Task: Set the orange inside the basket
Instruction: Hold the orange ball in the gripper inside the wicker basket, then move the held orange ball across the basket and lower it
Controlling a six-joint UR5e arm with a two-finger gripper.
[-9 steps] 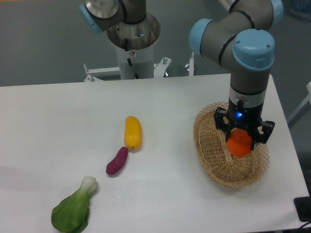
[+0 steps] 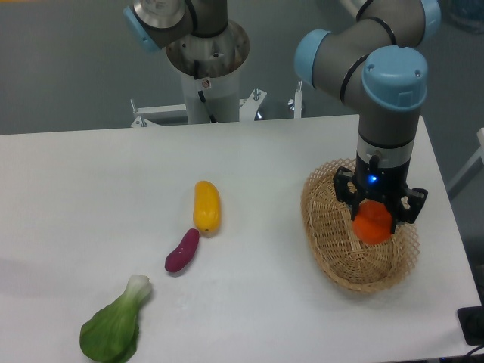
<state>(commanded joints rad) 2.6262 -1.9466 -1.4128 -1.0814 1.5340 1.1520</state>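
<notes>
Camera view, fixed, one white surface (image 2: 91, 181) carrying five loose items and one arm. Item 1: one orange (image 2: 373, 222), round and bright, clamped between the two fingers of the pincer (image 2: 376, 219), which points straight down; the fruit sits within the outline of the basket, and how high it is against the rim, and whether it touches the basket floor, cannot be told. Item 2: one basket (image 2: 333, 234), oval tan wicker with a lattice rim, at the right side of the surface. Item 3: one yellow-orange oblong vegetable (image 2: 206, 206), near the middle. Item 4: one small purple vegetable (image 2: 182, 250), just below the yellow one, their ends close or touching. Item 5: one leafy green vegetable (image 2: 112, 330) with a pale stalk, front left, apart from the others.
</notes>
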